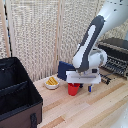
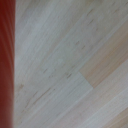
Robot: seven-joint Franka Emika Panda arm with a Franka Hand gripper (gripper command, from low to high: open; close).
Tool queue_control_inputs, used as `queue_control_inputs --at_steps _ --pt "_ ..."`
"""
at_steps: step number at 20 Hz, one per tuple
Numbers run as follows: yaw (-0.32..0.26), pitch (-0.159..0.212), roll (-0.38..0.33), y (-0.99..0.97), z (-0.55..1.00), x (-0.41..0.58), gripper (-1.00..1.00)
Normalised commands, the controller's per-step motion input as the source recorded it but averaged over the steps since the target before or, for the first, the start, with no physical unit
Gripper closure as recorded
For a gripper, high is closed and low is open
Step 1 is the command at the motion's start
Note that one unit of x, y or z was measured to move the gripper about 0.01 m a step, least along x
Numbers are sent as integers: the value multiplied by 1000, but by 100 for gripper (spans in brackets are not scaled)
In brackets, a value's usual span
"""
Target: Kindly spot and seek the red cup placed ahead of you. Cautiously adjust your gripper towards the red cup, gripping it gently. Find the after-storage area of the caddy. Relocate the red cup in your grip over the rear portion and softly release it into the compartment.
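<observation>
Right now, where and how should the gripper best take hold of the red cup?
Probably at the upper wall near the rim, coming from above. The red cup stands upright on the table, open end up and tapering downward, so the top is widest. The gripper hangs directly over it; its jaws are open.

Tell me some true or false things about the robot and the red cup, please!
1. The red cup stands on the wooden table. True.
2. The red cup is inside the caddy. False: the cup is on the table, towards the exterior view's right of the caddy.
3. The gripper is down at the red cup. True; its jaws are open, not gripping the cup.
4. The small white bowl is empty. False: something yellow lies in it.
5. The caddy is red. False: it is black.
6. The wrist view shows red along one edge. True.
</observation>
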Motion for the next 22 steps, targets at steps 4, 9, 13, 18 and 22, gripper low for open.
queue_control_inputs --at_steps 4,9,13,18,22 --pt "-9 0 -2 56 0 0 100" --pt "-71 -67 -1 67 1 5 100" --pt "-57 -114 0 79 0 9 100" --pt "-42 -88 13 166 2 0 100" --pt "-74 -29 53 186 121 15 100"
